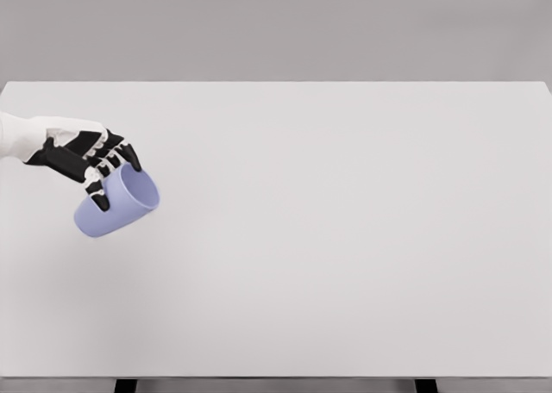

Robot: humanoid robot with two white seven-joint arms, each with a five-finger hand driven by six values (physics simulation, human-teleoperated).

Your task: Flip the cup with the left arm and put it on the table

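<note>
**Cup held on a slant near the table's left edge**

At the table's (345,264) left edge the left hand (86,156) reaches in, its dark fingers (110,162) curled over the rim of a pale blue cup (116,202) and holding it. The cup hangs just below and to the right of the hand, close to that left edge and about midway between the far and near edges. Whether its base touches the surface or rides just above it I cannot tell.

What matters is the tilt. The cup's long axis runs on a diagonal: the closed bottom points down toward the near left corner, the open mouth faces up and to the right, toward the far right corner. The fingers grip at the mouth end, so the body swings beneath them. To my eye the turn is only partly made; the wrist must bring that axis upright before the cup can stand.

The rest of the table stretches rightward. No right hand shows anywhere.
</note>
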